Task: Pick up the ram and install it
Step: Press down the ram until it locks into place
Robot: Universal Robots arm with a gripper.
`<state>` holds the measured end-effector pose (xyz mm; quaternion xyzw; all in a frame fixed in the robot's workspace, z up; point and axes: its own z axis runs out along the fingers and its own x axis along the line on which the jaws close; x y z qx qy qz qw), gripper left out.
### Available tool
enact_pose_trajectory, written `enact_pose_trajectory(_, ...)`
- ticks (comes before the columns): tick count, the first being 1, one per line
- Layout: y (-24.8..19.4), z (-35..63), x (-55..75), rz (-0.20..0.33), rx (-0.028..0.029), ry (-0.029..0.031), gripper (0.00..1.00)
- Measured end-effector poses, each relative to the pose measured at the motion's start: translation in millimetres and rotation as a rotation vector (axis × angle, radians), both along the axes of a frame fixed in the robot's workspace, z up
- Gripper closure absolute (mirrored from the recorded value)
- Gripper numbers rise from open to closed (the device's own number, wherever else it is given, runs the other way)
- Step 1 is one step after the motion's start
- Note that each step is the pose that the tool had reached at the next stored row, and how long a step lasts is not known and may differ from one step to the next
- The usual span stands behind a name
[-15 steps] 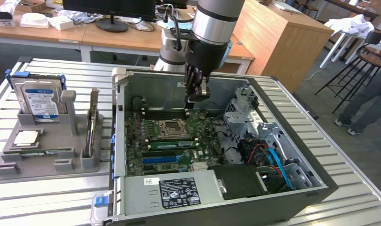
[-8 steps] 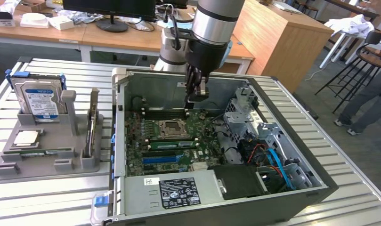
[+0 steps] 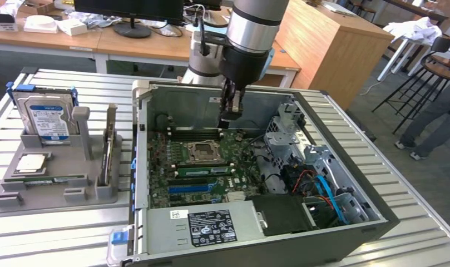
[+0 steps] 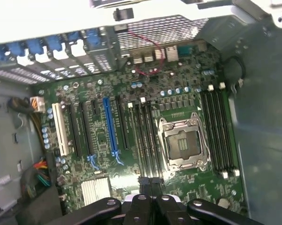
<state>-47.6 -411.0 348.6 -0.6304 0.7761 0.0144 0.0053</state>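
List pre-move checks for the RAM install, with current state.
1. Ram in hand: not ok. The ram lies in the grey tray, apart from the gripper.
2. Gripper ready to grasp: not ok. It is shut, with nothing seen between its fingers, and hangs near the top of the open case.
3. Memory slots free: ok, all but one look empty.
4. Slot latches open: cannot tell.
5. Case access from above: ok, side panel off.
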Motion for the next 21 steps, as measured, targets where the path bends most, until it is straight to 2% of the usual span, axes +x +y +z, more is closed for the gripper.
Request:
enact_pose_trajectory(11, 0.0, -0.4, 0.0, -0.188, 0.0000, 0.0000, 0.90)
enact_pose_trajectory(21, 0.0, -0.6, -0.6, -0.326, 0.0000, 0.0000, 0.90)
